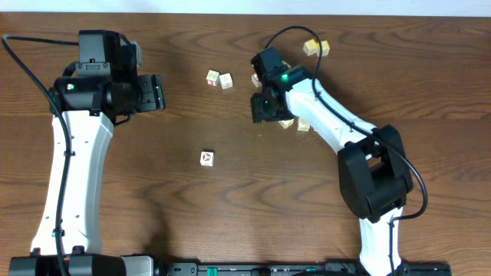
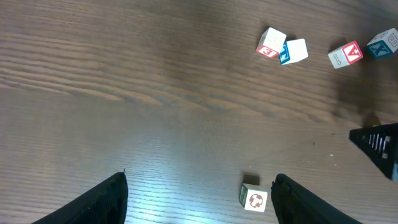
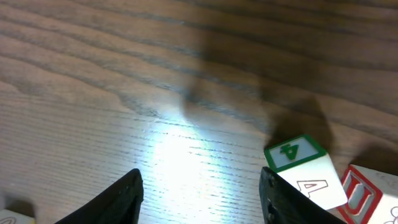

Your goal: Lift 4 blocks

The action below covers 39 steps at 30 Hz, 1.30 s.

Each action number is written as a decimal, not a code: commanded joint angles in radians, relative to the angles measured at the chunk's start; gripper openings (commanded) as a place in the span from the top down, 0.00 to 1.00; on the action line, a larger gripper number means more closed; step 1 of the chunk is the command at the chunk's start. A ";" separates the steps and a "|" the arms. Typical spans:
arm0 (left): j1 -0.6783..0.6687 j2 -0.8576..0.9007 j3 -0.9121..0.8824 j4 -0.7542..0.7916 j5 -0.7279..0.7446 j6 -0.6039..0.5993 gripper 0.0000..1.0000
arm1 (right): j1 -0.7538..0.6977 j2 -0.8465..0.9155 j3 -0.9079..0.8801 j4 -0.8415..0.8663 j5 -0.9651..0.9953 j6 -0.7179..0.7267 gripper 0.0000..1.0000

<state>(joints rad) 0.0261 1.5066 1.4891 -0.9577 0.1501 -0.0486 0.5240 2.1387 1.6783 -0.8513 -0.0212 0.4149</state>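
Reaching, I judge: no block lifted yet. Right gripper (image 3: 199,199) jaws apart, empty, over bare table (image 3: 124,74); green-4 block (image 3: 293,155) just beside one finger (image 3: 277,202). Ring block (image 1: 207,158) lies alone mid-table. Left gripper (image 2: 200,199) jaws wide apart, idle. Next: shift right gripper to straddle the green-4 block, then close.

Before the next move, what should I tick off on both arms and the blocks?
1. Left gripper jaws open, empty: ok.
2. Right gripper jaws apart, empty: ok.
3. Ring-marked block centred between the left jaws: not ok, well off-centre.
4. Green 4 block between the right jaws: not ok, it lies outside them.
5. Count of partly hidden blocks overhead: cannot tell, the right gripper covers some.
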 commanded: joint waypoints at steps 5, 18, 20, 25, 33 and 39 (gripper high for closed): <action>0.003 0.000 0.014 0.001 -0.009 0.002 0.25 | -0.007 0.006 0.018 0.000 0.210 -0.014 0.37; 0.003 0.000 0.014 0.001 -0.009 0.002 0.26 | -0.055 0.006 0.005 -0.011 0.097 -0.510 0.31; 0.003 0.000 0.014 0.001 -0.009 0.002 0.26 | -0.058 0.006 0.002 -0.015 0.097 -0.510 0.31; 0.003 0.000 0.014 0.001 -0.009 0.002 0.25 | -0.059 0.006 -0.039 -0.013 0.063 -0.510 0.32; 0.003 0.000 0.014 0.001 -0.009 0.002 0.26 | -0.059 0.006 -0.076 0.001 0.064 -0.510 0.32; 0.003 0.000 0.014 0.001 -0.009 0.002 0.26 | -0.069 0.006 -0.090 0.001 0.064 -0.509 0.36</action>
<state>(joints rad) 0.0261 1.5063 1.4891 -0.9581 0.1501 -0.0486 0.4713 2.1387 1.6070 -0.8516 0.0513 -0.0841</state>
